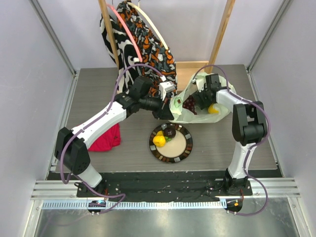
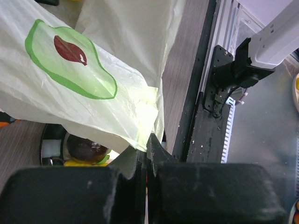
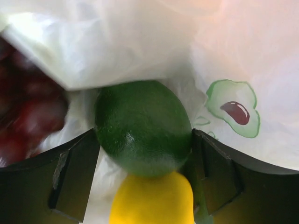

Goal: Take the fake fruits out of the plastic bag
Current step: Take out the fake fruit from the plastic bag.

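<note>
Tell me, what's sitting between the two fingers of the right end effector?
A green fruit fills the gap between the spread fingers of the right end effector, a yellow fruit beside it, inside the bag. The right wrist view shows it.

right gripper (image 3: 144, 140) path: green fruit (image 3: 140, 123) fills gap | lemon (image 3: 152, 200) just beneath | plastic bag (image 3: 117, 46) overhanging

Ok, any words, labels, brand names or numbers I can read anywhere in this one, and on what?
None: no view shows any readable text.
The plastic bag carries only a printed avocado drawing, with no words.
The plate has a patterned rim and no lettering.
</note>
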Controlling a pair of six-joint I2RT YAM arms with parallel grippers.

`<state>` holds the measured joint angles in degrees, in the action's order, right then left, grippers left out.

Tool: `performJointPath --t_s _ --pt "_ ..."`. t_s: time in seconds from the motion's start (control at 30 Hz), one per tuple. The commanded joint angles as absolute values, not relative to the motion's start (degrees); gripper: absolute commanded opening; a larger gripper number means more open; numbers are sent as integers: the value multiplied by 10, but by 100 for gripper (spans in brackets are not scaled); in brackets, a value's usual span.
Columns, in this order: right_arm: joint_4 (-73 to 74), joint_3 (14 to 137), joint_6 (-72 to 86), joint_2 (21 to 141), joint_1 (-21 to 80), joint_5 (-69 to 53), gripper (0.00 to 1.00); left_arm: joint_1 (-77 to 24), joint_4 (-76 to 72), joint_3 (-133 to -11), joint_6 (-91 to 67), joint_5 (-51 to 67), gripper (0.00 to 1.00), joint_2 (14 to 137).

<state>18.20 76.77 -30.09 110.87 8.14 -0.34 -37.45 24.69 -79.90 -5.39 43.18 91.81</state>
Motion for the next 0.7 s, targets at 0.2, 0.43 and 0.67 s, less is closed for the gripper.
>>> performJointPath --t_s 0.2,0.43,0.67 --pt "148 876 -301 1209 81 -44 64 -382 244 -838 -55 450 0 952" --pt "149 818 -286 1103 76 -84 32 -383 248 -861 -51 436 0 968" --pt "259 695 -276 870 75 -192 32 -383 243 -882 -47 424 0 976"
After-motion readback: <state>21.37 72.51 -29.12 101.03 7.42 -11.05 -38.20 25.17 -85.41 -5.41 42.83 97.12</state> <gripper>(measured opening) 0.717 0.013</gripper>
